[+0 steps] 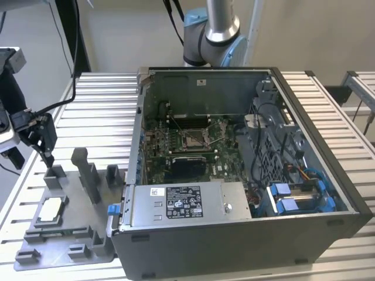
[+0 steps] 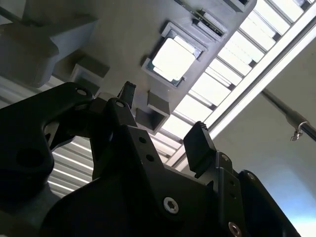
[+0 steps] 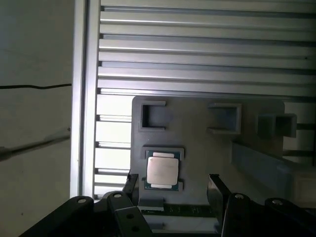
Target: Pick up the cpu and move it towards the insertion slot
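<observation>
The gripper (image 1: 45, 153) hangs spread and empty above the grey tray (image 1: 73, 225). The cpu (image 3: 163, 170) lies flat in its tray pocket below the parted fingers (image 3: 215, 186), untouched, well apart from the insertion slot (image 1: 193, 139) inside the computer case (image 1: 234, 246).

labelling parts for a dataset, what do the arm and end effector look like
The arm is a silver-grey tube with light blue joint caps. The end effector is matte black with two angular fingers and visible screw heads.
</observation>
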Tool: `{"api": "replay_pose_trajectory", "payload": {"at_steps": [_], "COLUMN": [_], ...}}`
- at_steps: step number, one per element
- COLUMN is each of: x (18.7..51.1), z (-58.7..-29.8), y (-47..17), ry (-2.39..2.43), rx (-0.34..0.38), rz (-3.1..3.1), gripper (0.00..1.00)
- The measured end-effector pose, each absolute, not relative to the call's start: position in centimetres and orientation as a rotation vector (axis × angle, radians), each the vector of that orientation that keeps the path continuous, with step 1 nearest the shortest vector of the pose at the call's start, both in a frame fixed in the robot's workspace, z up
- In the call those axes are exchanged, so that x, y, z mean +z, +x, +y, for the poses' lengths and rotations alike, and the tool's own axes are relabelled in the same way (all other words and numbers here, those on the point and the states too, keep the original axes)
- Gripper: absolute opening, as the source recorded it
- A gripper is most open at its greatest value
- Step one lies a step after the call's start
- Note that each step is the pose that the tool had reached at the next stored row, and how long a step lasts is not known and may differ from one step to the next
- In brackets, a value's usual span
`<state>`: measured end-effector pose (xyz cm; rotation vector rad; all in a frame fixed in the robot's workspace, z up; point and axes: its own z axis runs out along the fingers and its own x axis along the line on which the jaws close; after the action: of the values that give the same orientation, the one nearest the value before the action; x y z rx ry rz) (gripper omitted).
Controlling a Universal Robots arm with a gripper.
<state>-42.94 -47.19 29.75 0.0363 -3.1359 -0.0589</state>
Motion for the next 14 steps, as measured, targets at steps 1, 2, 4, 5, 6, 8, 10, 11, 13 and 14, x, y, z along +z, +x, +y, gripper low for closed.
{"api": "replay_pose_trajectory", "payload": {"at_steps": [1,2,4,5,6,8,10,11,13,14], "x": [29.74,29.71,29.62,29.59,29.53,29.4,29.25,29.17,29.02,28.93], "z": [-47.19,-47.19,-47.19,-47.19,-47.19,-47.19,-47.19,-47.19,-47.19,-47.19], "y": [-42.94,-42.93,-42.93,-42.93,-42.94,-42.94,-42.94,-42.94,-42.94,-42.94], "ry": [0.036,0.036,0.036,0.036,0.036,0.036,0.036,0.036,0.036,0.036], "rx": [-0.059,-0.059,-0.059,-0.059,-0.059,-0.059,-0.059,-0.059,-0.059,-0.059], "rz": [-3.136,-3.136,-3.136,-3.136,-3.136,-3.136,-3.136,-3.136,-3.136,-3.136], "gripper": [1.0,1.0,1.0,1.0,1.0,1.0,1.0,1.0,1.0,1.0]}}
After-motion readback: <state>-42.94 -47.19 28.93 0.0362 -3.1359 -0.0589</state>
